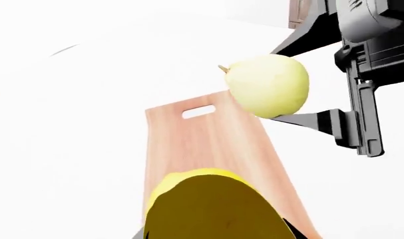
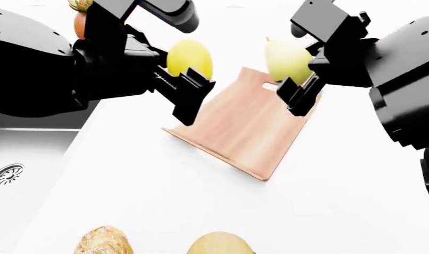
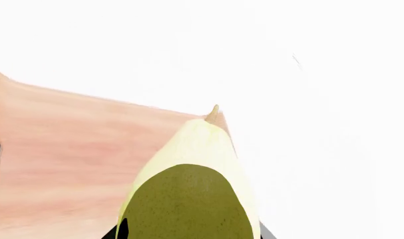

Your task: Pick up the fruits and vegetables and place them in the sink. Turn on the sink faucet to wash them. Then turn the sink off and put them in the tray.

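Observation:
My left gripper (image 2: 188, 84) is shut on the bright yellow lemon (image 2: 189, 58) and holds it above the near left edge of the wooden tray (image 2: 249, 121). My right gripper (image 2: 297, 87) is shut on the pale yellow-green fruit (image 2: 286, 58), held above the tray's far right end by its handle cutout (image 2: 271, 85). In the left wrist view the lemon (image 1: 208, 204) fills the jaws, with the tray (image 1: 208, 139) below and the pale fruit (image 1: 268, 84) in the other gripper (image 1: 321, 99) beyond. In the right wrist view the pale fruit (image 3: 195, 189) hangs over the tray (image 3: 68, 144). The sink (image 2: 30, 159) with its drain (image 2: 6, 173) lies at the left. The faucet is out of view.
A tan pastry stack (image 2: 102, 241) and a burger bun (image 2: 218, 244) sit at the counter's near edge. An orange-brown pot (image 2: 80, 21) shows behind my left arm at the far left. White counter (image 2: 341, 201) surrounds the tray.

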`<state>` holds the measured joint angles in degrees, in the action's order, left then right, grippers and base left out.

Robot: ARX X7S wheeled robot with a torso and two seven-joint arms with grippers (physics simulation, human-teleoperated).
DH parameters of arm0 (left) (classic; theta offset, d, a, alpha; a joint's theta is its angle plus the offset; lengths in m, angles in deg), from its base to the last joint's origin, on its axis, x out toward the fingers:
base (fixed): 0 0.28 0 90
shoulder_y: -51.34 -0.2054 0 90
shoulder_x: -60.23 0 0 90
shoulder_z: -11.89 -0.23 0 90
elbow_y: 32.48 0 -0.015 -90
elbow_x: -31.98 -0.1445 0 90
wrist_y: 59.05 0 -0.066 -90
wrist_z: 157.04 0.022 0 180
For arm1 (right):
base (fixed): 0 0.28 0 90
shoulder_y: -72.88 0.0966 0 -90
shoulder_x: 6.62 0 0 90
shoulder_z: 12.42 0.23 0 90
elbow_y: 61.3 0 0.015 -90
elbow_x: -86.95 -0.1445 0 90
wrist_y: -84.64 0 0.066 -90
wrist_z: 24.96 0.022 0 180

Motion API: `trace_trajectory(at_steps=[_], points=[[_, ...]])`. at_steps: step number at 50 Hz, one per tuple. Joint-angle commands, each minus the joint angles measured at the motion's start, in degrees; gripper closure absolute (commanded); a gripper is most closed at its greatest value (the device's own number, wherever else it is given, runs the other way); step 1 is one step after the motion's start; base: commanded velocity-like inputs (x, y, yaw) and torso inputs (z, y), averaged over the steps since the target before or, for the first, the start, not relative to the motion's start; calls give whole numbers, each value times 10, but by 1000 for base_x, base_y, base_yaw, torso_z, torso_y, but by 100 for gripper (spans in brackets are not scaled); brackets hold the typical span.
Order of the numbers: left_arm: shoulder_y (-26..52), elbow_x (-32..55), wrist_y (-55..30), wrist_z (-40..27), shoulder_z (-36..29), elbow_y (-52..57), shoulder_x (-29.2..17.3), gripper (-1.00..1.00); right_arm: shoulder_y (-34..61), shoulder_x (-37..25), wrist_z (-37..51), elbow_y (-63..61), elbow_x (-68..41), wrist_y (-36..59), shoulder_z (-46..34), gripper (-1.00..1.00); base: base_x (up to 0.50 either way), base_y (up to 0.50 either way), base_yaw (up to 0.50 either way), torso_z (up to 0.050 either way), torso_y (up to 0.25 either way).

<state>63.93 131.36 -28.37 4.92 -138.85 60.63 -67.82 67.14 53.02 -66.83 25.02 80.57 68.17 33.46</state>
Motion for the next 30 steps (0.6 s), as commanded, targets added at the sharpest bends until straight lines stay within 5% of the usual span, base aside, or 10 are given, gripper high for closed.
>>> trace_trajectory(at_steps=[1,30], points=[[3,7,2,-9,2,2,3,100,52,76,-6,202,32,-74,-70,100,0,0,0,0,0],[11,12,-3,-11,2,4,2,100,112,283,-4,738,63,-335,-138,100,0,0,0,0,1]])
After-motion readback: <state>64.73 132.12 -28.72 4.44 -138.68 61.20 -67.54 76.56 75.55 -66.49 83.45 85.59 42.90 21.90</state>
